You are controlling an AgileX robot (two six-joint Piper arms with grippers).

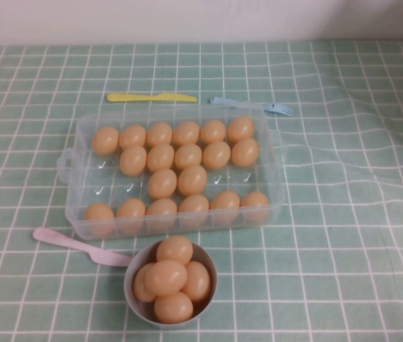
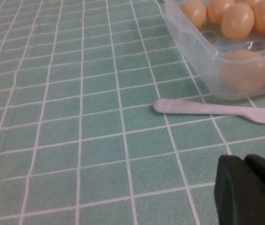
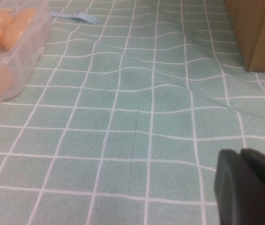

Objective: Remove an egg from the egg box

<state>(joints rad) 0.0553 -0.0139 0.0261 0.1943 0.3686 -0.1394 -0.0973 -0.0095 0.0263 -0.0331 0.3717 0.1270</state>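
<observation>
The clear plastic egg box (image 1: 109,178) stands in the middle of the table and holds several peach-orange eggs, one near its centre (image 1: 162,183). Some seats on its left and right are bare. My left gripper (image 2: 245,159) is shut and empty, low over the cloth, off the box's near left corner (image 2: 188,42); an egg (image 2: 244,70) shows behind that wall. My right gripper (image 3: 240,152) is shut and empty, over the cloth to the right of the box (image 3: 34,37). Neither gripper shows in the high view.
A small grey bowl (image 1: 134,267) with several eggs sits in front of the box. A pink knife (image 1: 73,246) lies at the box's front left. A yellow knife (image 1: 152,97) and a blue fork (image 1: 251,105) lie behind it. A brown cardboard box (image 3: 256,33) stands far right.
</observation>
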